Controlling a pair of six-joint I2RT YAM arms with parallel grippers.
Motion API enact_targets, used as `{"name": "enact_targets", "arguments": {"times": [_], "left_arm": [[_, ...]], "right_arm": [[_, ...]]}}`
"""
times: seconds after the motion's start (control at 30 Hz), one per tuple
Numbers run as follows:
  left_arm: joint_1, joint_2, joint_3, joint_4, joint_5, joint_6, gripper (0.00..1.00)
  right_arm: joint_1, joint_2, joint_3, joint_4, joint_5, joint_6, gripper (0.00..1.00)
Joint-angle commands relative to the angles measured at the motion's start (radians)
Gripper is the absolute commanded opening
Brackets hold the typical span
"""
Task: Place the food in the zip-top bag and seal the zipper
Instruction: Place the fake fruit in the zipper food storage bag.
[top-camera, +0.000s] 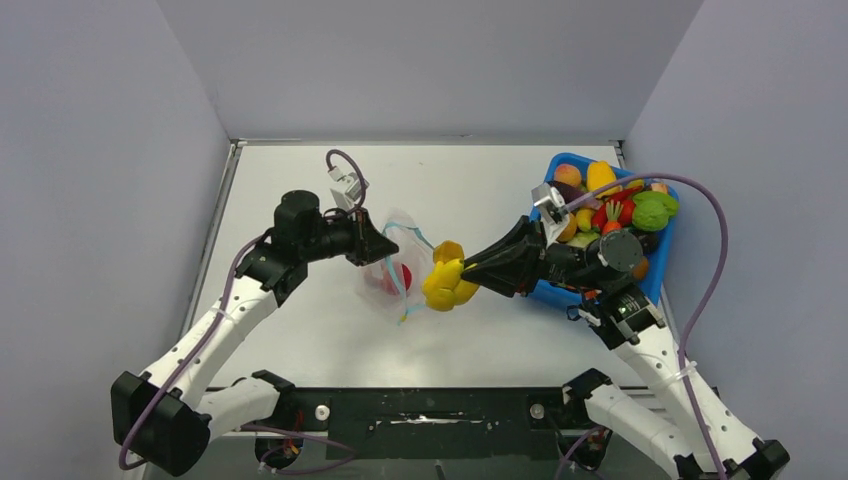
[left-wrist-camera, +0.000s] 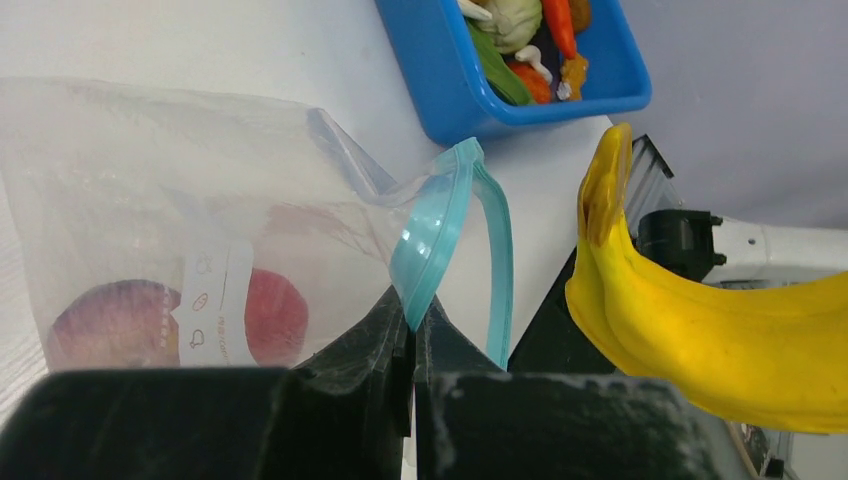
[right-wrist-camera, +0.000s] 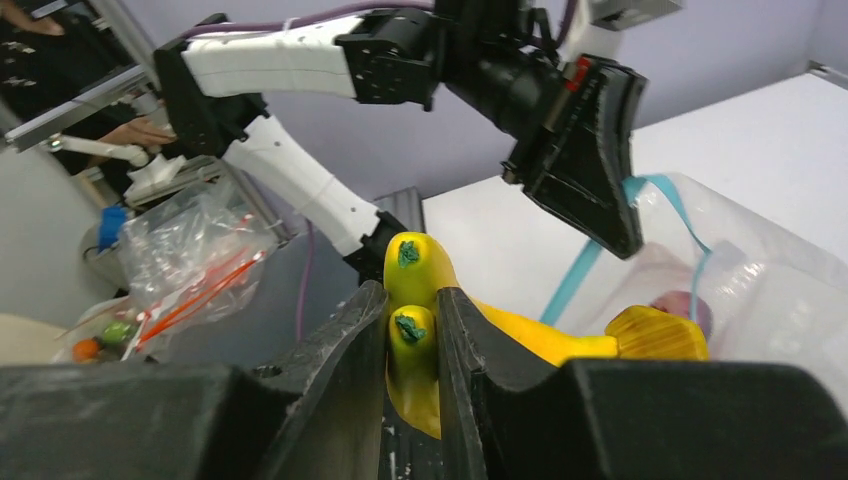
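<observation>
top view, wrist views as insets. the zip-top bag (top-camera: 388, 283) hangs from the left gripper just off centre toward nine o'clock, its mouth facing three o'clock. the left gripper (left-wrist-camera: 412, 330) is fully closed, pinching one lip of the zipper (left-wrist-camera: 430, 235) and lifting it so the mouth gapes; the other lip hangs loose as a teal loop. inside the bag lie a red fruit (left-wrist-camera: 280, 315) and a darker purple-red piece (left-wrist-camera: 110, 325).

the right gripper (right-wrist-camera: 412, 330) is narrowly closed on the tip end of a yellow banana bunch (top-camera: 447, 280), which is in the air at three o'clock of the mouth, stem end leading and close to the zipper. whether it touches the bag cannot be told. the rest of the food sits in the blue bin (top-camera: 657, 262) at the table's two o'clock corner.

judged hazards:
- the mouth is held by one lip only, and the bunch looks wide against the opening. it may strike the loose lip and fold it inward, blocking entry.
- the light bag may swing toward nine o'clock under a push, or the strip may pull out of the left pinch.
- the grip is at the tips only, so contact at the far end could swing the bunch in the jaws or work it free short of the bag.
- a tilted bag could let the round fruit roll out.
</observation>
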Motion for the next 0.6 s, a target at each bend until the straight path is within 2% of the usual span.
{"name": "enact_targets", "arguments": {"times": [0.0,0.17,0.3,0.57], "left_arm": [[-0.002,-0.062,-0.053,0.191,0.13,0.033,0.0],[-0.001,-0.106,-0.08,0.214,0.17,0.074,0.0],[0.006,-0.131,-0.082,0.163,0.174,0.114,0.0],[0.009,-0.148,-0.072,0.121,0.219,0.149,0.0]], "right_arm": [[0.09,0.041,-0.014,0.269,-0.035,0.081,0.0],[0.168,0.113,0.0,0.343,-0.029,0.067,0.0],[0.179,0.155,-0.002,0.344,-0.004,0.006,0.0],[0.178,0.174,0.041,0.184,0.047,-0.205,0.0]]}}
